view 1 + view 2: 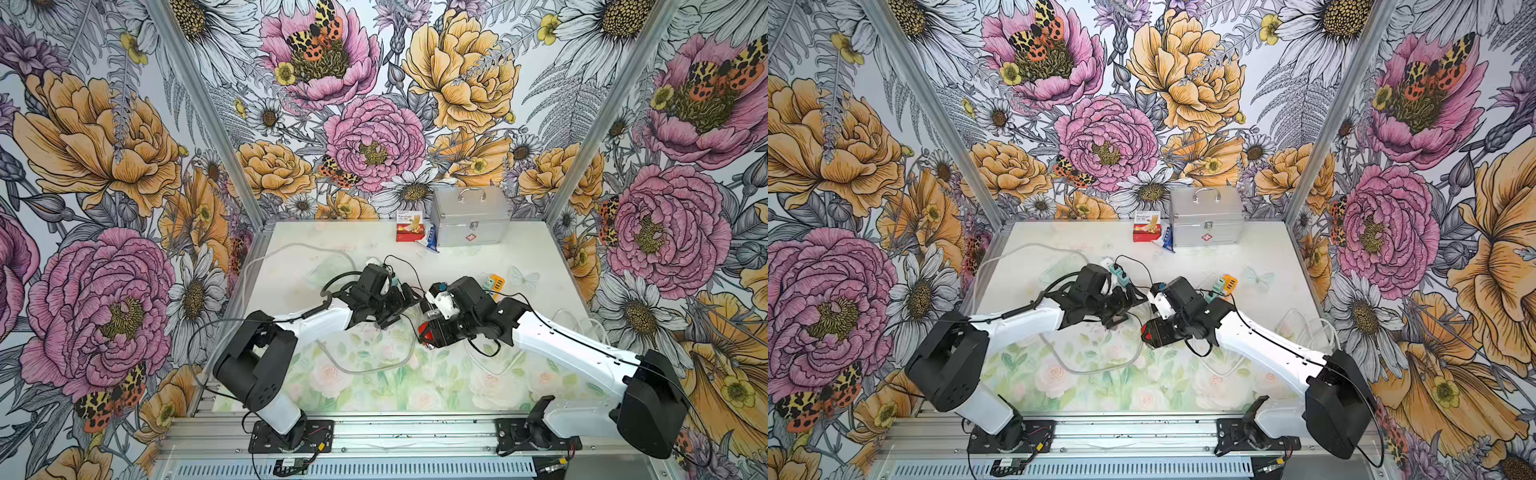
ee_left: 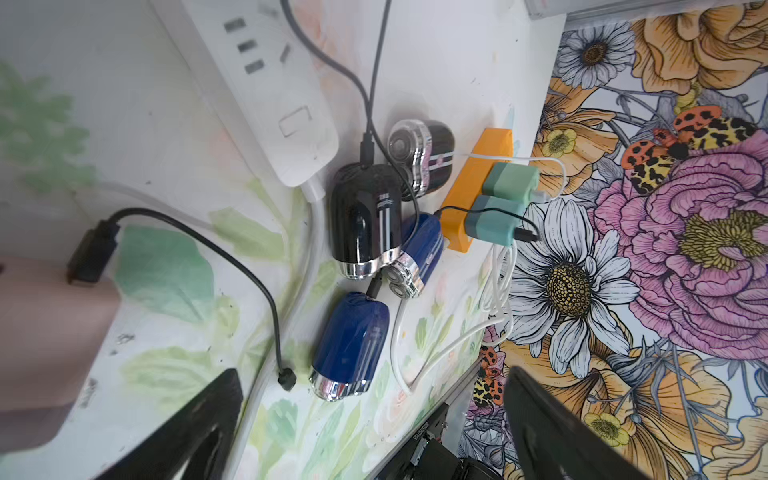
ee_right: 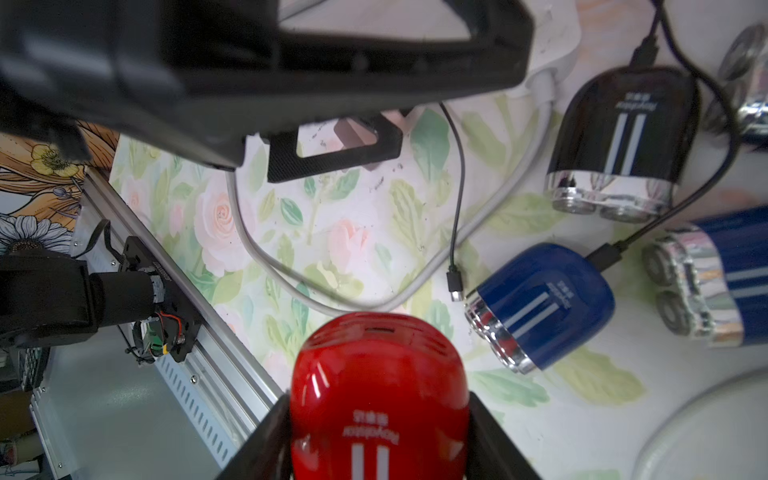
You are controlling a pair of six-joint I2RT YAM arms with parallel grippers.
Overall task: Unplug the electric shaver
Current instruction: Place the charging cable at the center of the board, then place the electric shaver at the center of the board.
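- Top views: the right gripper (image 1: 433, 332) is clamped on the red shaver (image 1: 422, 331), which it holds low over the table (image 1: 316, 237) near the middle. This shows in both top views.
- The left gripper (image 1: 397, 309) sits just beside it, pointing toward it. How its jaws stand cannot be judged from here.
- A metal case (image 1: 469, 216) and a small red box (image 1: 409, 233) stand at the far edge.
- Left wrist view: the left gripper (image 2: 372, 374) is released, with its fingers (image 2: 199, 419) spread wide and nothing between them.
- A loose cable plug (image 2: 286, 380) lies on the table, just beside the chrome end of a blue shaver (image 2: 353, 345).
- A black shaver (image 2: 365, 220) has a black cable in its end. It lies just beside the white power strip (image 2: 266, 83).
- An orange socket block (image 2: 473, 183) carries two green adapters (image 2: 511, 185).
- Right wrist view: the right gripper (image 3: 380, 419) presses on both sides of the red shaver (image 3: 380, 386).
- The slot at the shaver's end has no plug in it.
- The loose cable plug (image 3: 455, 286) rests on the table apart from the red shaver, next to the blue shaver (image 3: 544, 303).
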